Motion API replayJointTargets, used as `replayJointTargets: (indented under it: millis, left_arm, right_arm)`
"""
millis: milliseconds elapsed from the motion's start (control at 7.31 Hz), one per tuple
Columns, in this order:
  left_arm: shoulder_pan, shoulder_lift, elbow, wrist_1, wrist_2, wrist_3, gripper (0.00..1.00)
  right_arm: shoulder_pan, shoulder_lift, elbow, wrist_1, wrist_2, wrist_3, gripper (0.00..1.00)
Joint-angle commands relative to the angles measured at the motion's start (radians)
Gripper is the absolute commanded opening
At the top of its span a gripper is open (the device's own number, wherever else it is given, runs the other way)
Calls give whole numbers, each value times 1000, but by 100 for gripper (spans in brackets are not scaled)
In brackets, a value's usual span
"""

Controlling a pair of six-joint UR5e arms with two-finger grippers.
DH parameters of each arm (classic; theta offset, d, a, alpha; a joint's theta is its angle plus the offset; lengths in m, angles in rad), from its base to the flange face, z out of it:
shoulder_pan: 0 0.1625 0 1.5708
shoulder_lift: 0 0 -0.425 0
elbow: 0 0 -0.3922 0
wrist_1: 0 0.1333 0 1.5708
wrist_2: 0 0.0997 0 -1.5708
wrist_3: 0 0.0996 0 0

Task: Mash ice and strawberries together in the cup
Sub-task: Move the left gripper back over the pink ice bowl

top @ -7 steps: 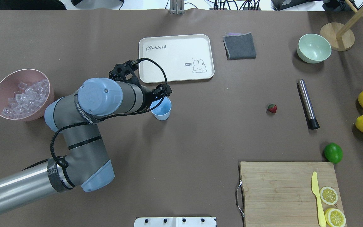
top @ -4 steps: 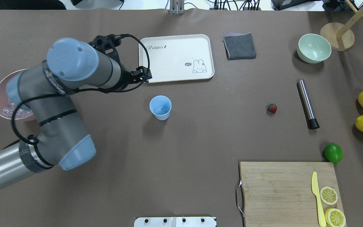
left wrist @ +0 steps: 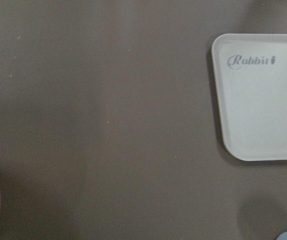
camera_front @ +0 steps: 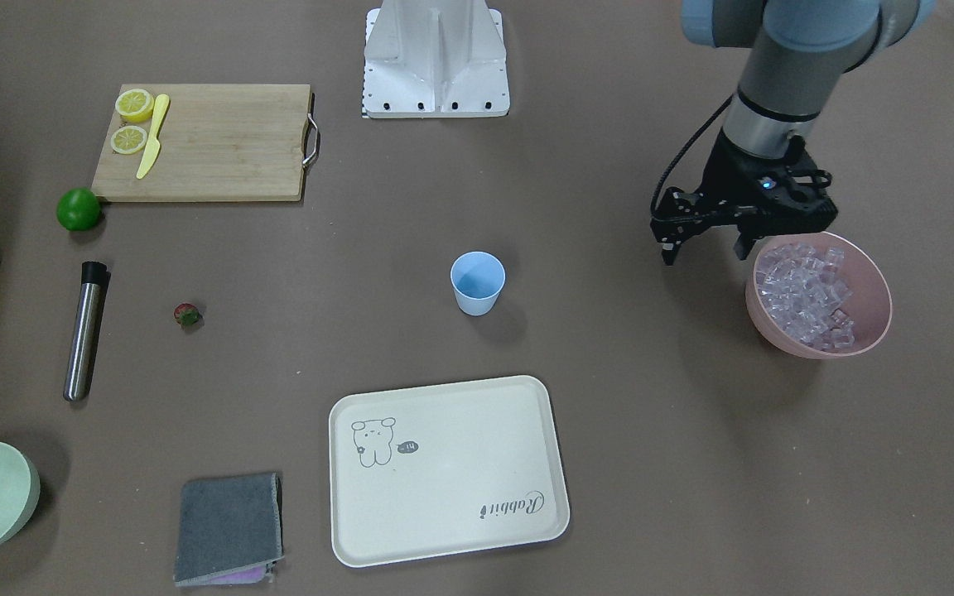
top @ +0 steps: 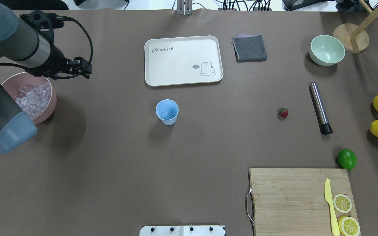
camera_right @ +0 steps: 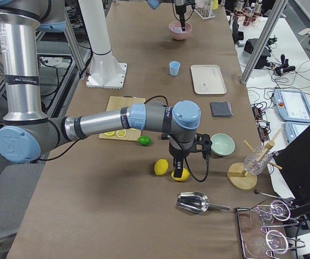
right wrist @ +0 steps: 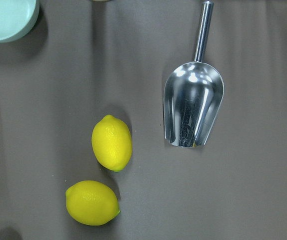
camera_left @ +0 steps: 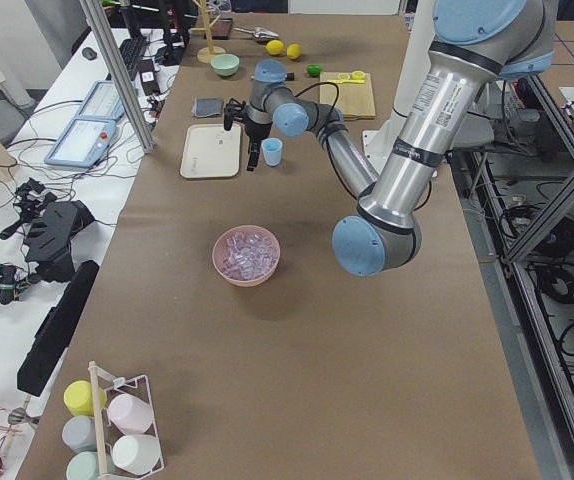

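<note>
A cream tray (top: 182, 62) printed "Rabbit" lies on the brown table cover (top: 189, 157). The blue cup (top: 167, 111) stands near the tray's robot-side edge, the strawberry (top: 283, 112) is well to its right, and the ice (top: 33, 96) sits in a pink bowl (top: 52, 101) well to its left. The left claw (camera_front: 705, 248) hangs spread and empty by that bowl; the right claw (camera_right: 175, 171) is spread too.

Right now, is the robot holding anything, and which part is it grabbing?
The left gripper is open and empty, near the pink bowl. The right gripper is open and empty too.
</note>
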Motion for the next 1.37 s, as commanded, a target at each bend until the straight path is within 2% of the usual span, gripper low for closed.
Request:
replayJointTargets:
  millis: [0, 273, 684, 1094, 1231]
  left_arm:
    - [-132, 163, -4, -20, -22, 8, 97]
    - [-169, 265, 2, -135, -31, 189, 97]
    - [-82, 230, 24, -178, -31, 211, 96]
    - [-47, 265, 70, -251, -35, 398, 93]
    - [-47, 281, 80, -262, -100, 456, 93]
  right_arm:
    - [0, -1, 1, 0, 2, 0, 100]
    - [-1, -1, -1, 2, 2, 0, 100]
    - [-4, -3, -7, 9, 2, 0, 100]
    - [-4, -10, -7, 9, 1, 3, 100]
    - [-3, -19, -4, 14, 2, 4, 100]
